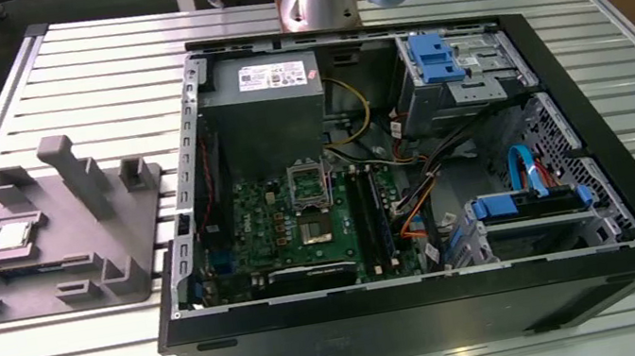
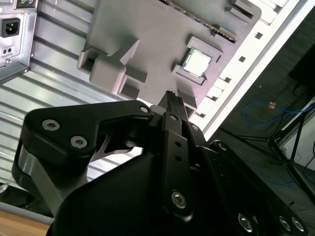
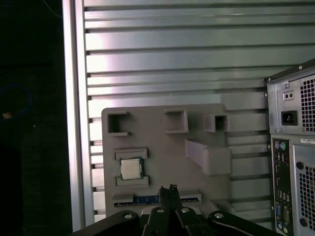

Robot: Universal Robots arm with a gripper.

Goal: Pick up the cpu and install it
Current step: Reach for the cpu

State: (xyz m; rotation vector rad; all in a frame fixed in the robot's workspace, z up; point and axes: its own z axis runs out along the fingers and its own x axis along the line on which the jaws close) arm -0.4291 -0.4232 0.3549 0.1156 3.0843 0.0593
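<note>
The cpu (image 1: pixel 17 232), a small silver-grey square chip, lies flat in a square recess of the grey moulded tray (image 1: pixel 59 276) on the exterior view's left. Both wrist views look down on the cpu (image 3: pixel 131 168) (image 2: pixel 198 62) from well above. My gripper (image 3: pixel 170 189) (image 2: pixel 170 94) hangs high over the tray (image 3: pixel 162 132), its tips pressed together and shut on nothing, a short way off from the cpu. In the open computer case (image 1: pixel 439 297), the green circuit board (image 1: pixel 256 231) carries the socket (image 1: pixel 317 228), with its metal frame (image 1: pixel 309 181) hinged up.
Upright posts (image 1: pixel 75 173) rise from the tray. The case's black walls enclose a power supply (image 1: pixel 264 81), blue drive cages (image 1: pixel 439 58) and loose cables (image 1: pixel 422 190). The case's rear panel (image 3: pixel 295 162) stands beside the tray. The slatted metal table (image 1: pixel 45 68) ends just beyond the tray.
</note>
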